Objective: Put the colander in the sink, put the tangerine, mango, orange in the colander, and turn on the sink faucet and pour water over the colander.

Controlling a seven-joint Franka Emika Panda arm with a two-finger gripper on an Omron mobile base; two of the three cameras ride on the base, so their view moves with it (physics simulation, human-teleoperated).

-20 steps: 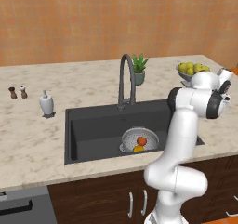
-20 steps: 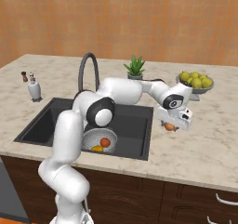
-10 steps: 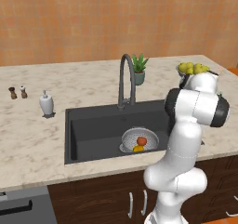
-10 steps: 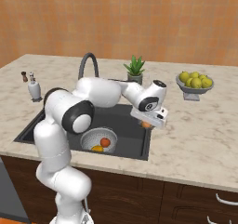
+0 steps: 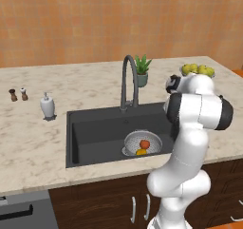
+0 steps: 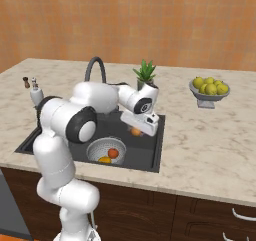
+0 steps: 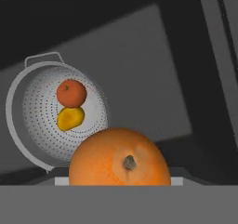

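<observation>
My gripper (image 6: 137,130) hangs over the right half of the dark sink (image 6: 148,152), shut on the orange (image 6: 135,132). In the hand view the orange (image 7: 120,160) fills the lower middle and hides the fingertips. The silvery colander (image 6: 95,147) stands on the sink floor, left of and below the gripper. It holds the reddish tangerine (image 7: 71,93) and the yellow mango (image 7: 70,118). From the left base camera the colander (image 5: 130,140) sits at the basin's front right. The dark gooseneck sink faucet (image 5: 129,78) stands behind the basin; no water runs from it.
A footed bowl of yellow-green fruit (image 6: 209,87) stands on the beige counter to the right. A potted plant (image 6: 146,75) is behind the sink, beside the faucet. A white soap dispenser (image 5: 47,106) and two small shakers (image 5: 18,94) stand to the left.
The arm has swung left from over the counter near the fruit bowl to above the sink, carrying the orange. The colander and its fruit have not moved.
</observation>
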